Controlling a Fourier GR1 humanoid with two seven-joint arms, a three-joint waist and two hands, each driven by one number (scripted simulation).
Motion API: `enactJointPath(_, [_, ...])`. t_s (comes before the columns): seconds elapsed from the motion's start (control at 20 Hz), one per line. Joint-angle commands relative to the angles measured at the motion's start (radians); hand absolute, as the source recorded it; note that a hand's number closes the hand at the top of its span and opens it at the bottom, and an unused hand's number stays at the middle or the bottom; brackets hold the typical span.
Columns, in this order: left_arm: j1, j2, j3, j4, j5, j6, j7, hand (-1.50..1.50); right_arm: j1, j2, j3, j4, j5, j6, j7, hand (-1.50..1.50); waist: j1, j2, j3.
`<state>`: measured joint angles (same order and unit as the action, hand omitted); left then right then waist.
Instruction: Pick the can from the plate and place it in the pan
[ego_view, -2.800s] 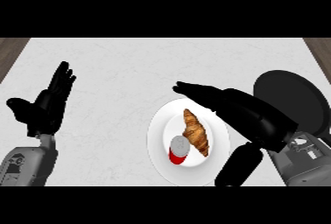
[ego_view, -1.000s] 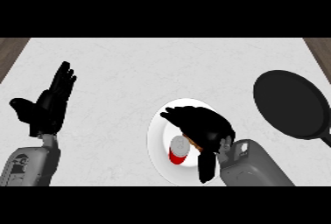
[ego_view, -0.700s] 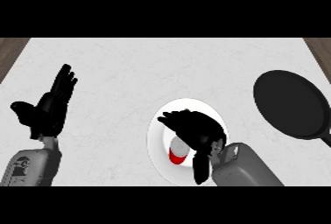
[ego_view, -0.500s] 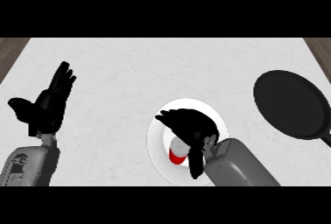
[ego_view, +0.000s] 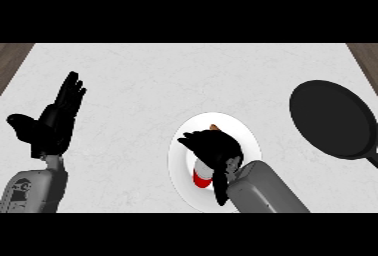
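- One head view shows the right hand (ego_view: 212, 147) over the white plate (ego_view: 182, 170), fingers stretched out past the red can (ego_view: 200, 177), not yet clasping it; only the can's near-left edge shows.
- A brown scrap of pastry (ego_view: 214, 127) peeks out beyond the fingers.
- Far right, well apart from the plate, lies the black pan (ego_view: 330, 119).
- At the left the left hand (ego_view: 52, 125) rests, fingers straight and up.

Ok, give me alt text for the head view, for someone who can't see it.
The right hand is open, reaching over the red can on the white plate, hiding most of it and of the croissant behind it. The empty black pan sits at the counter's right, and the left hand rests open at the left.
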<state>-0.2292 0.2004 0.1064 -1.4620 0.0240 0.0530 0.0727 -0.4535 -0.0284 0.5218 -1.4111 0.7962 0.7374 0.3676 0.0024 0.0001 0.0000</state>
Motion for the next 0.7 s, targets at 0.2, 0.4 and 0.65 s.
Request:
enactJointPath(0.2, [0.02, -0.031, -0.02, -0.011, -0.03, 0.019, -0.013, 0.0, -0.012, 0.027, 0.104, 0.081, 0.055, -0.085, -0.162, 1.5, 0.004, 0.001, 0.0])
enactJointPath(0.4, [0.027, -0.035, -0.016, -0.064, -0.034, 0.023, 0.017, 0.0, 0.018, 0.005, 0.047, 0.039, 0.09, -0.024, -0.203, 1.5, 0.0, -0.001, 0.0])
enactJointPath(0.65, [-0.004, -0.013, 0.026, 0.052, -0.024, -0.01, -0.055, 0.0, 0.051, 0.004, 0.046, 0.023, 0.149, -0.078, -0.247, 1.5, -0.002, 0.0, 0.0])
